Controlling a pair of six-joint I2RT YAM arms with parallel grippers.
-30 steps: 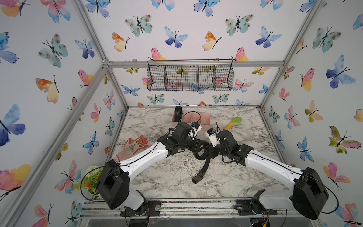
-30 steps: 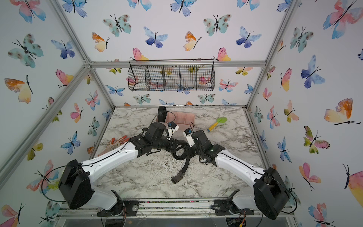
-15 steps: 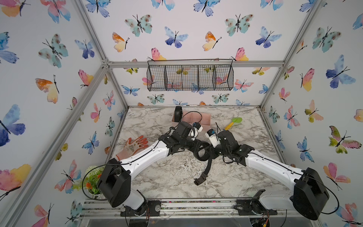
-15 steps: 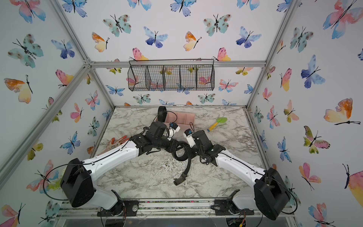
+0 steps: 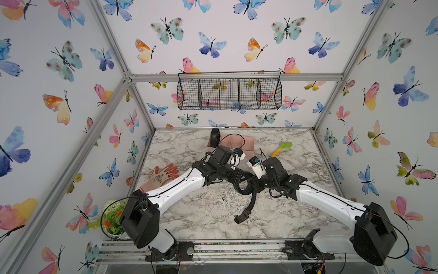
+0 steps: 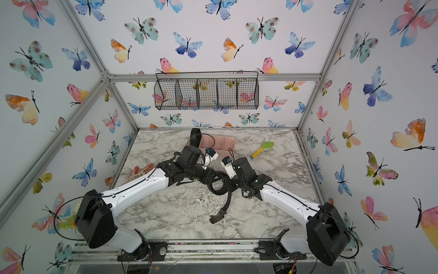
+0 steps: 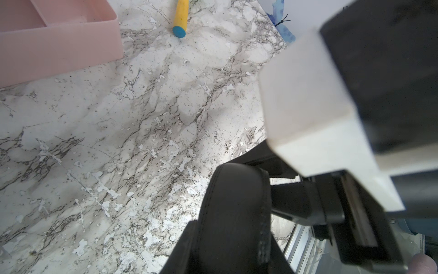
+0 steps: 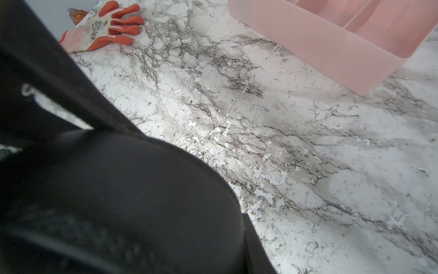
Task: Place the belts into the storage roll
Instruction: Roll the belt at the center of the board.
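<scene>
A black belt (image 5: 244, 188) is wound into a loose coil and held above the table's middle, and its tail hangs down to the buckle end (image 5: 240, 218) on the marble. My left gripper (image 5: 239, 178) is shut on the coil from the left; the strap (image 7: 234, 208) fills the space between its jaws. My right gripper (image 5: 255, 185) is shut on the same coil from the right, where the belt (image 8: 142, 201) hides the lower left of that wrist view. A second belt (image 5: 215, 136), rolled up, stands at the left end of the pale pink storage roll (image 5: 247, 143) at the back.
A green and yellow toy shovel (image 5: 282, 148) lies right of the tray. An orange and white glove (image 5: 163, 175) lies by the left wall. A potted plant (image 5: 113, 218) stands at the front left corner. A black wire basket (image 5: 228, 93) hangs on the back wall.
My left gripper's jaws have closed in on the belt coil. The hanging tail has swung slightly to the right. The right arm has barely moved.
</scene>
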